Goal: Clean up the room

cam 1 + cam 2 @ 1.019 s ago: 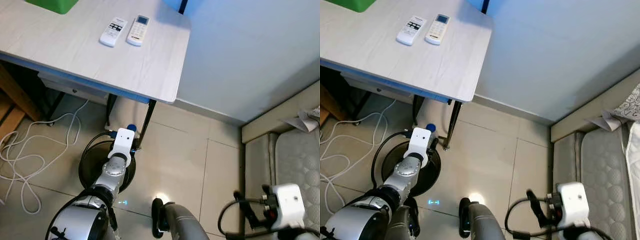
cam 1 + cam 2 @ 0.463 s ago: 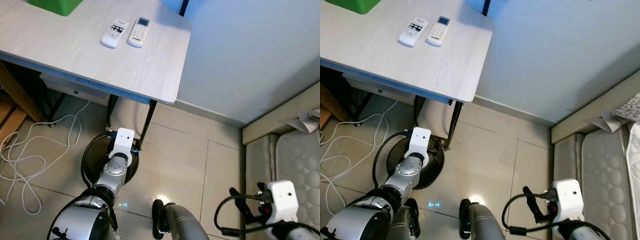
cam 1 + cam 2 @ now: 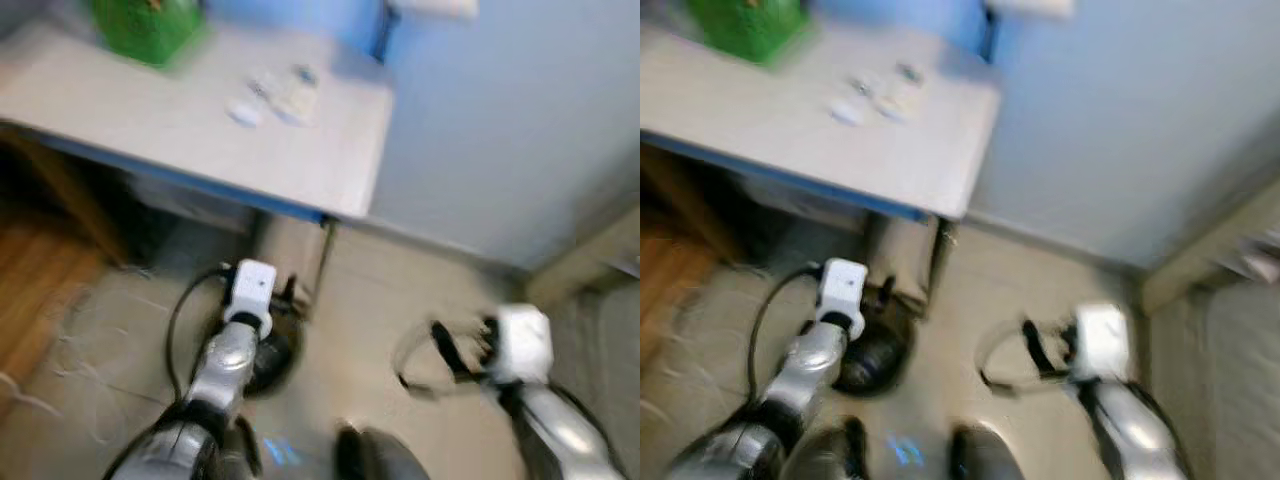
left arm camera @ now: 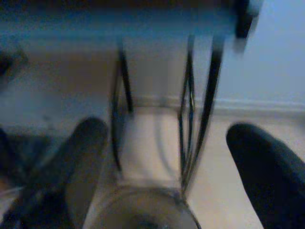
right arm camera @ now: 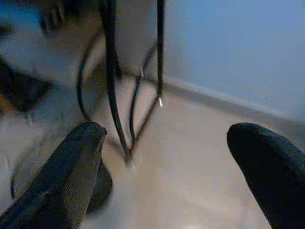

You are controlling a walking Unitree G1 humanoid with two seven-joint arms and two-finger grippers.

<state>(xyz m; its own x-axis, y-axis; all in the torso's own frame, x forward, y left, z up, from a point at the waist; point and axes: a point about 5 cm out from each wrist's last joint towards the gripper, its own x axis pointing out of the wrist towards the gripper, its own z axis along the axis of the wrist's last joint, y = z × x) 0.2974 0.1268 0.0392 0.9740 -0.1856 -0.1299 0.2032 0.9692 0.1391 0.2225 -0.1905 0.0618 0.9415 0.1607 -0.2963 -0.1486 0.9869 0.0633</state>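
Observation:
The head views are blurred. A pale wooden table (image 3: 150, 135) carries two white remotes (image 3: 297, 90) (image 3: 248, 102) and a green box (image 3: 150, 28) at its far edge. My left gripper (image 3: 286, 296) hangs low beside the table's black leg (image 4: 190, 105), above a round black bin (image 3: 265, 358); its fingers (image 4: 81, 157) stand wide apart, open with nothing between them. My right gripper (image 3: 442, 350) is held up over the tiled floor to the right of the table leg, pointing towards it. Its fingers (image 5: 71, 162) are spread open and empty.
A blue wall (image 3: 500, 120) runs behind the table. A brown wooden piece (image 3: 40, 290) shows under the table at the left. A pale bed edge (image 3: 1230, 340) lies at the right. Black cables (image 5: 112, 86) hang by the table leg.
The whole picture has shifted and blurred, so the camera is moving. My right arm has moved in towards the table leg. The left arm stays by the black bin.

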